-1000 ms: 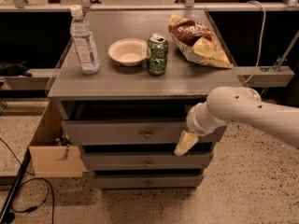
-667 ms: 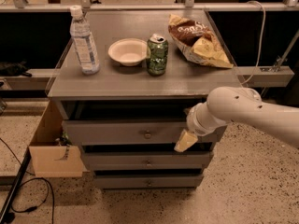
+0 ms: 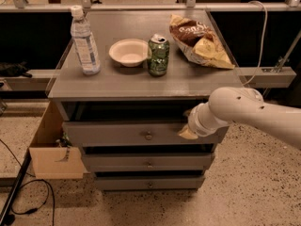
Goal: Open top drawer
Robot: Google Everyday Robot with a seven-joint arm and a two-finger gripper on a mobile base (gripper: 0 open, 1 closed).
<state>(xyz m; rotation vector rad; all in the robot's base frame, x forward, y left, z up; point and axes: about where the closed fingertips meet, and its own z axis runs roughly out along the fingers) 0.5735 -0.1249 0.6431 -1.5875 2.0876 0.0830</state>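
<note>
The top drawer (image 3: 117, 133) is the widest grey drawer front, just under the grey tabletop (image 3: 141, 81), with a small round metal knob (image 3: 148, 136) at its centre. It stands a little way out, with a dark gap above its front. My gripper (image 3: 187, 130) is at the end of the white arm (image 3: 244, 112) that comes in from the right. It sits at the right end of the drawer front, by its top edge. Most of the gripper is hidden behind the white wrist.
On the tabletop stand a water bottle (image 3: 84, 41), a white bowl (image 3: 128, 52), a green can (image 3: 158, 55) and a chip bag (image 3: 200, 41). Two narrower drawers (image 3: 117, 163) lie below. A cardboard box (image 3: 51, 149) and a cable (image 3: 23, 192) are at the left on the floor.
My gripper has partly closed at the top edge of the drawer front. The drawer and the things on the tabletop have not visibly moved.
</note>
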